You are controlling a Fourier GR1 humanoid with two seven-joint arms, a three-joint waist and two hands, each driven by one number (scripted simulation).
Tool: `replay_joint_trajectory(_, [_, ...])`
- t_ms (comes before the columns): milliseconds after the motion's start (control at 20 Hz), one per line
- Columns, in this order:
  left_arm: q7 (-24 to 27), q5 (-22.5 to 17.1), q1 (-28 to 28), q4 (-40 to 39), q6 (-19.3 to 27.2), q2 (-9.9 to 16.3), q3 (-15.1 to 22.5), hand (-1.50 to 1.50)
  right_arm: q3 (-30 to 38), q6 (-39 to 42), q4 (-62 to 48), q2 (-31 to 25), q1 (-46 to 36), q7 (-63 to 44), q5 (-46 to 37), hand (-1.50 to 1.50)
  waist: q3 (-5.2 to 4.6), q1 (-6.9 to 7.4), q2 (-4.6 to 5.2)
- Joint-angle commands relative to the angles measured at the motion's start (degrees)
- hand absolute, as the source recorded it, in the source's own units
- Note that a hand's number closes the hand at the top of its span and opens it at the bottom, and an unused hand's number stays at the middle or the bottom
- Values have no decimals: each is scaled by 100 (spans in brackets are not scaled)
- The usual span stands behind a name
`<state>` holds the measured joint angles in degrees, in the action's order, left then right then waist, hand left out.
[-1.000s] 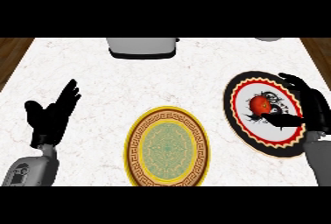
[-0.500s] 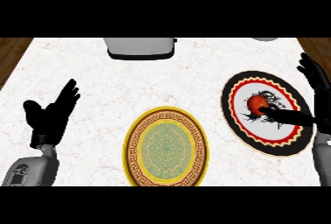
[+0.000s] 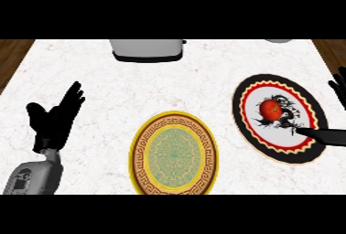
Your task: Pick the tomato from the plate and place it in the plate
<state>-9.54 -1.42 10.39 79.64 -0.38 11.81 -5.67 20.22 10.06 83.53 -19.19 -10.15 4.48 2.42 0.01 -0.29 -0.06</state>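
Note:
A red tomato (image 3: pixel 270 109) lies on the black, red and white plate (image 3: pixel 249 96) at the right of the counter. A yellow-rimmed plate (image 3: pixel 173 153) with a green patterned centre sits in the middle, nearer me, with nothing on it. My right hand (image 3: pixel 328 135) is at the right edge, open, its thumb lying over the plate's near right rim and its fingers up beyond the far right rim, apart from the tomato. My left hand (image 3: pixel 54 119) rests open at the left, fingers up.
A grey toaster (image 3: pixel 147 49) stands at the back of the counter, left of centre. A pale round object (image 3: pixel 277 40) shows at the back right edge. Brown wood shows past the counter's far corners.
My right hand has drawn back to the right, off the tomato and the plate's middle. The tomato, both plates and my left hand have stayed put.

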Motion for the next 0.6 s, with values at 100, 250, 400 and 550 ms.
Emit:
replay_joint_trajectory(100, [265,26,-145,-69,-107,-56,-80,0,358,382,-249,-367,-4,353,305,-150,-1,26,5])
replay_joint_trajectory(250, [192,111,-251,125,-150,-46,-36,0,431,487,-676,-368,187,922,214,-150,0,29,7])
replay_joint_trajectory(400, [-347,37,-302,656,-105,-12,-34,0,682,758,-1183,-670,320,1434,214,-150,2,43,5])
replay_joint_trajectory(550, [-43,193,-323,394,-17,-251,66,0,731,730,-977,-747,287,1050,315,-150,-1,27,4])
